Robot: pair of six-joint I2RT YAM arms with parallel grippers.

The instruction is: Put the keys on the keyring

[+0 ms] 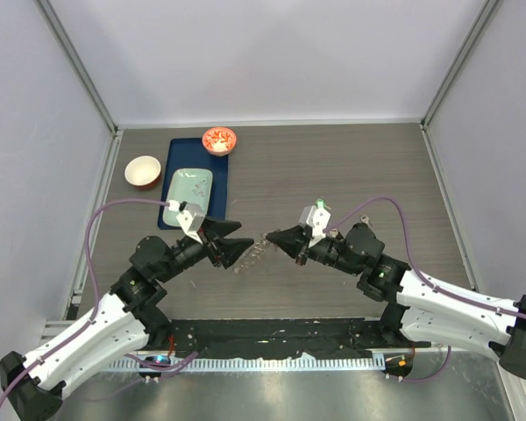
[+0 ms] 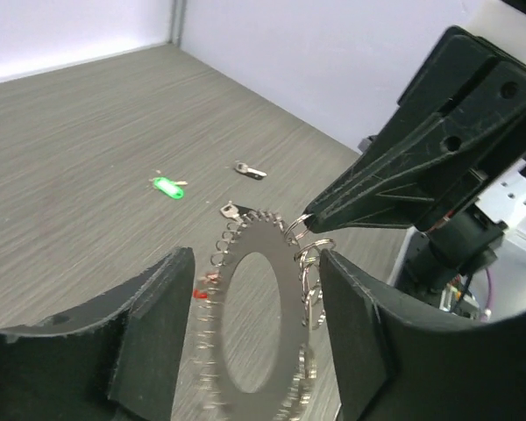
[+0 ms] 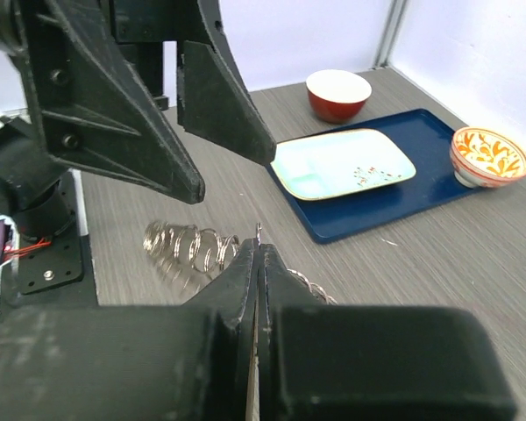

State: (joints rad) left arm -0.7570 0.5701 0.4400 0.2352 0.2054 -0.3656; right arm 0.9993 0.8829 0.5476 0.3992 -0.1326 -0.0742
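The keyring point(image 2: 267, 235), a silvery disc edged with small wire loops, hangs upright over the table between the two arms point(image 1: 254, 250). My right gripper point(image 3: 259, 250) is shut on a loop at its rim, and its tip point(image 2: 309, 219) shows in the left wrist view. My left gripper point(image 2: 254, 256) is open, both fingers short of the ring, and its right finger point(image 2: 351, 316) is clear of the loops. On the table beyond lie a green key point(image 2: 167, 187) and two small silvery keys point(image 2: 250, 170) point(image 2: 231, 210). A red key point(image 2: 200, 294) shows at the ring's left edge.
A blue tray point(image 1: 177, 151) at the back left carries a pale green plate point(image 1: 188, 189) and an orange-patterned bowl point(image 1: 219, 139). A red-and-white bowl point(image 1: 143, 172) stands left of the tray. White walls enclose the table on three sides.
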